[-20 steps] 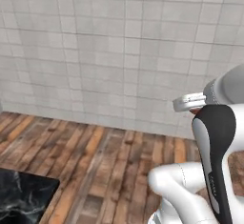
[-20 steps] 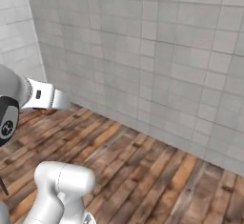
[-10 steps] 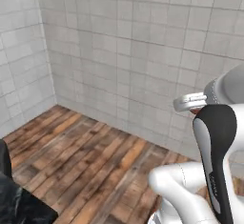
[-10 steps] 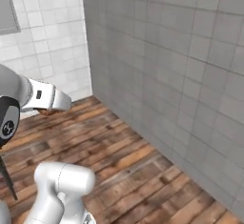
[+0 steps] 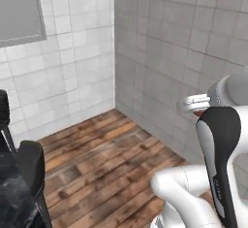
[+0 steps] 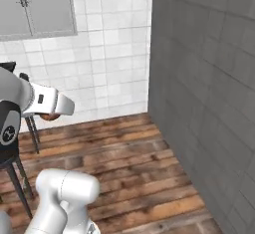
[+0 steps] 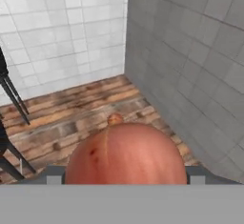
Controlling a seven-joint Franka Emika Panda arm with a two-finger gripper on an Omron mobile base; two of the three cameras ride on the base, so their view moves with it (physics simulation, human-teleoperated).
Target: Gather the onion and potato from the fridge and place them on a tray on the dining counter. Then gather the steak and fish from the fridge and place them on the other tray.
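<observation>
Filling the hand view, one onion (image 7: 125, 154) sits clamped in the hand (image 7: 125, 174), its reddish-brown skin topped by a small stem nub. Beyond it the wooden floor (image 5: 106, 164) runs open to a corner where a white tiled wall (image 6: 107, 49) meets a grey tiled wall (image 5: 193, 42). One black stool (image 5: 22, 173) stands at the left edge.
</observation>
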